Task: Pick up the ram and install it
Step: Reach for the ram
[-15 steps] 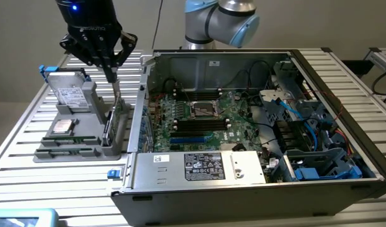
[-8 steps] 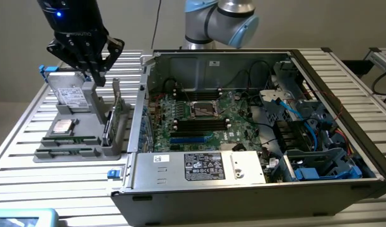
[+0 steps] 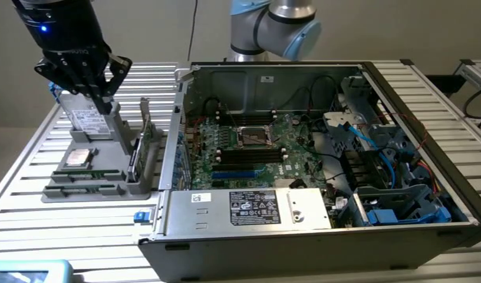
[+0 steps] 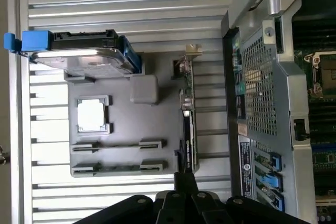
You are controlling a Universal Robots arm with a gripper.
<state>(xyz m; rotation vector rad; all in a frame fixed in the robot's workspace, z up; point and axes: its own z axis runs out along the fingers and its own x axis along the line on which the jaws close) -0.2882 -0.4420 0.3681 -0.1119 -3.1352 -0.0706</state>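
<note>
- Upper left of the exterior frame: the hand (image 3: 99, 99), hanging over the far end of the gray tray (image 3: 138, 190), above the hard drive (image 3: 89, 121).
- Clenched; nothing visibly in its grip.
- Lower left of that frame: the ram (image 3: 87, 175), standing on its long edge in a slot at the tray's near end, with a second stick (image 3: 79, 190) just beside it, nearer the frame's bottom.
- From the hand, down-frame and lower, beyond the square chip (image 3: 78, 157); well apart, not touching.
- Long axis across the frame, left to right, roughly parallel to the memory slots (image 3: 249, 155) inside the open case (image 3: 249, 236) on the bench (image 3: 28, 177).
- By judgement: not yet picked up, nothing installed.
</note>
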